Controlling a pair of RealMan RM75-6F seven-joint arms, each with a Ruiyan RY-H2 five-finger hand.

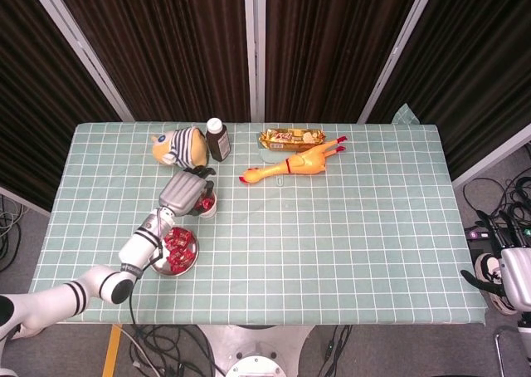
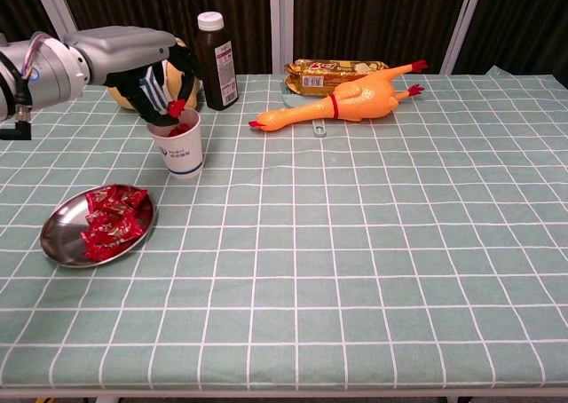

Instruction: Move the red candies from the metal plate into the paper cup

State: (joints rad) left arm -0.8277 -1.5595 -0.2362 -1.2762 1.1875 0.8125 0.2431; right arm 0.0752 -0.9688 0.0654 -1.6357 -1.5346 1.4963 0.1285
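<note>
The white paper cup (image 2: 180,149) (image 1: 205,208) stands left of the table's middle with red candies inside. My left hand (image 2: 158,73) (image 1: 184,192) hovers right over its mouth and pinches one red candy (image 2: 177,108) in its fingertips just above the rim. The metal plate (image 2: 55,235) (image 1: 154,263) lies nearer the front left, holding several red candies (image 2: 110,220) (image 1: 176,245). My right hand (image 1: 508,281) hangs off the table's right edge, raised beside it; its fingers are too small to read.
Behind the cup are a striped plush toy (image 2: 129,80), a dark bottle with a white cap (image 2: 216,61), a rubber chicken (image 2: 348,100) and a snack packet (image 2: 330,71).
</note>
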